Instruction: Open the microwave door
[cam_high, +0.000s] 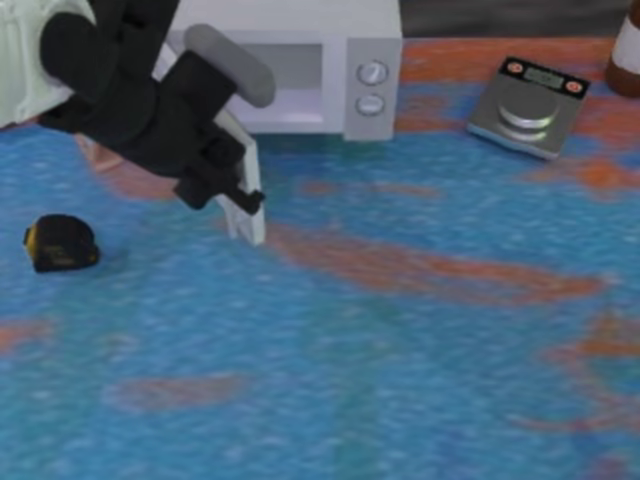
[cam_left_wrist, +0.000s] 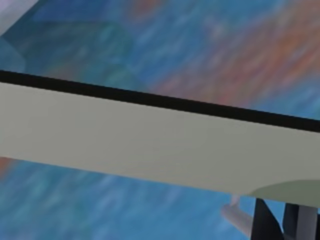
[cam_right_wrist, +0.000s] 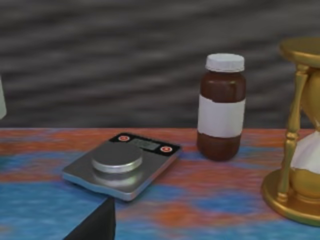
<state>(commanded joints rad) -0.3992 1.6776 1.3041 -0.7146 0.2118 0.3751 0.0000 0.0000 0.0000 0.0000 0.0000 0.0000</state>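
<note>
Blue-and-orange mottled tabletop (cam_high: 400, 380) spreads out below me, with the microwave (cam_high: 340, 50) at its far edge, left of centre. Its cavity shows open, and the microwave door (cam_high: 245, 190) stands swung well out toward the near side, its free edge pointing down the table. My left gripper (cam_high: 235, 195) is right at that free edge, seemingly pinched around the handle there, though my own arm hides the fingers enough that I cannot tell for sure. By my reckoning the opening is mostly done; what is left is a last bit of swing and letting go. Beyond, a tape measure (cam_high: 60, 243) lies at the left, a kitchen scale (cam_high: 528, 105) at the far right. My right arm is parked out of the top view.
</note>
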